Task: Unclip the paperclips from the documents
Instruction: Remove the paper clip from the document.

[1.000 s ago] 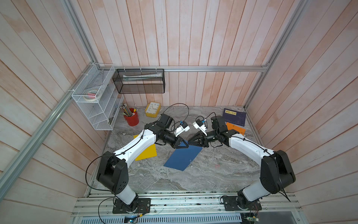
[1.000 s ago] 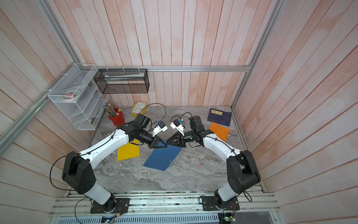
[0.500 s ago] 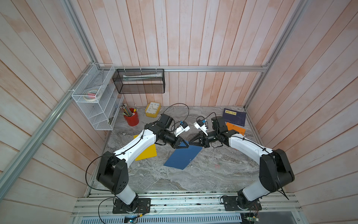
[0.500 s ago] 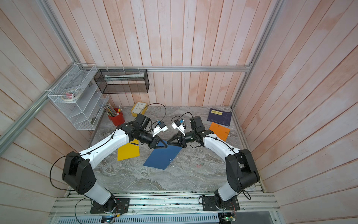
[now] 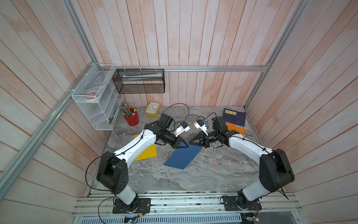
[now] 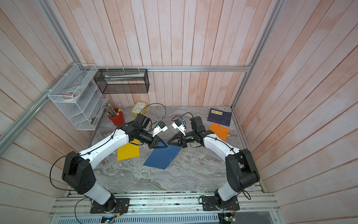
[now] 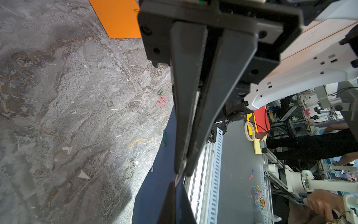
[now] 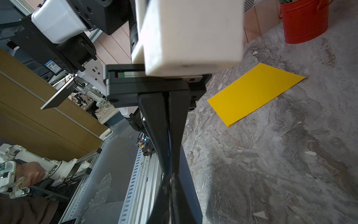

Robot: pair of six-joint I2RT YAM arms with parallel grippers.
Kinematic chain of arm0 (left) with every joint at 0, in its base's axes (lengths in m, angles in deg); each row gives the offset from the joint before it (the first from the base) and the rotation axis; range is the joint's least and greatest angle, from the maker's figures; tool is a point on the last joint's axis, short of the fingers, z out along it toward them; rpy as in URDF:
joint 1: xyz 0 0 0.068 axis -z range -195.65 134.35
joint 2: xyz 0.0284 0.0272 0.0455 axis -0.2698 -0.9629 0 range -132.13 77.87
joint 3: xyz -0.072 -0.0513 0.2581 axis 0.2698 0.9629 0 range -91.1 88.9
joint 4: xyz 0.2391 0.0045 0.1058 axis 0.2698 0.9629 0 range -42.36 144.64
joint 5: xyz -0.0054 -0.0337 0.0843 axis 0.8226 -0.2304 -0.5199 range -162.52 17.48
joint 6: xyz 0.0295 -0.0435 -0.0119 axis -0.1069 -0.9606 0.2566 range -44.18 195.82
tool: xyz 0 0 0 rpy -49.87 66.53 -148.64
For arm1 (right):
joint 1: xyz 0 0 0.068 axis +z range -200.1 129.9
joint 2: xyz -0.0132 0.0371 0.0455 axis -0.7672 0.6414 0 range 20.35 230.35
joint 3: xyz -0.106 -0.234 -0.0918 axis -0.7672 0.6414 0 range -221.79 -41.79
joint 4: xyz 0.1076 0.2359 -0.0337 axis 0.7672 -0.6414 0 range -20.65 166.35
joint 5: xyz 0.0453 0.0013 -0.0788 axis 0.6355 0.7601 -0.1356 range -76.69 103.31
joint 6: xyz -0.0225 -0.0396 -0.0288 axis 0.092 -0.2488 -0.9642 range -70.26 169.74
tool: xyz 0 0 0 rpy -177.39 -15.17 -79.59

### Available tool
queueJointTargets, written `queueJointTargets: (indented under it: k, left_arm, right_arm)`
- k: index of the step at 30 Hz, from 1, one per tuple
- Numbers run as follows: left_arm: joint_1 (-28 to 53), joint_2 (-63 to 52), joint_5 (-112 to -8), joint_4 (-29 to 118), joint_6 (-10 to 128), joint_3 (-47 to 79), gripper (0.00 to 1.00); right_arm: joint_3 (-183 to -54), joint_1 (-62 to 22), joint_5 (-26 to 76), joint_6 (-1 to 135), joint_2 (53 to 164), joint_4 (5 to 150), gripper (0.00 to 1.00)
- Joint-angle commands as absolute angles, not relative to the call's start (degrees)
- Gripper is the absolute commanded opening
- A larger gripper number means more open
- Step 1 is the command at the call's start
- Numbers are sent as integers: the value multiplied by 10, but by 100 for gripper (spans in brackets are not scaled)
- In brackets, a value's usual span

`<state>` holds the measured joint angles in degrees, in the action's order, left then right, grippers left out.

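You are partway through the blue document (image 5: 182,158). Its far corner is raised off the table (image 5: 222,174), and both grippers meet there tip to tip. Your left gripper (image 5: 186,145) is closed flat on that corner and holds it up, while the rest of the sheet hangs down clear of the table. Your right gripper (image 5: 190,144) is pinched narrow, right against the left one's tips. In the left wrist view a small pale glint (image 7: 177,177) shows between the two sets of tips. I take it for the paperclip you are after, but it is too small to tell whether the right jaws have it.

The next move, I judge, is a straight pull with the right gripper off the sheet's edge while the left holds the paper firm. A crooked pull may tear the thin sheet or drag it free. A second paperclip (image 5: 190,160) sits on the blue document's nearer edge, and the orange document (image 5: 235,129) appears to carry one too. Some loose paperclips (image 7: 161,99) lie on the table.
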<state>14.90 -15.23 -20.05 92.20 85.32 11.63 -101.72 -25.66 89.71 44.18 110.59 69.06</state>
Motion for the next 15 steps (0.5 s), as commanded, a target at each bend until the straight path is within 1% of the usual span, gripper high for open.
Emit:
queueJointTargets:
  k: [1, 15]
  left_arm:
    - [150, -154, -207, 930, 865, 109, 0]
    - [154, -157, -209, 934, 866, 106, 0]
  right_arm:
    - [-1017, -254, 929, 448, 1112, 697, 10]
    - [-1025, -246, 927, 459, 1122, 700, 10]
